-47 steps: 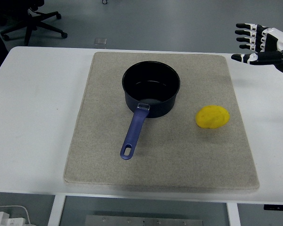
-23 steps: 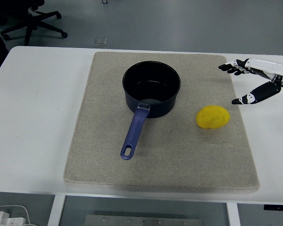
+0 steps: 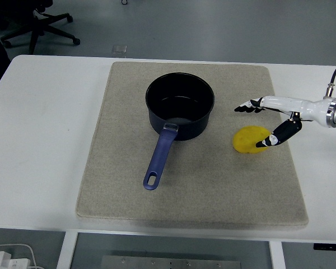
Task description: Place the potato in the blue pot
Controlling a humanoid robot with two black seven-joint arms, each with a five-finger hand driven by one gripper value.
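A yellow potato point(image 3: 248, 139) lies on the beige mat point(image 3: 224, 185), to the right of the blue pot point(image 3: 180, 104). The pot stands upright and holds nothing, its blue handle point(image 3: 159, 157) pointing toward the near edge. My right hand point(image 3: 253, 124) reaches in from the right edge and hovers spread over the potato. Its fingers point(image 3: 247, 106) extend past the potato's far side and the thumb point(image 3: 274, 138) sits at its right side. The hand holds nothing. The left arm does not show.
The mat covers the middle of the white table point(image 3: 45, 123). An office chair base point(image 3: 39, 25) stands on the floor beyond the far left corner. A white cable and plug point(image 3: 5, 258) lie below the table's near left edge.
My right hand has come down and leftward from the far right corner of the table to just over the potato, staying spread. The potato and pot have not moved.
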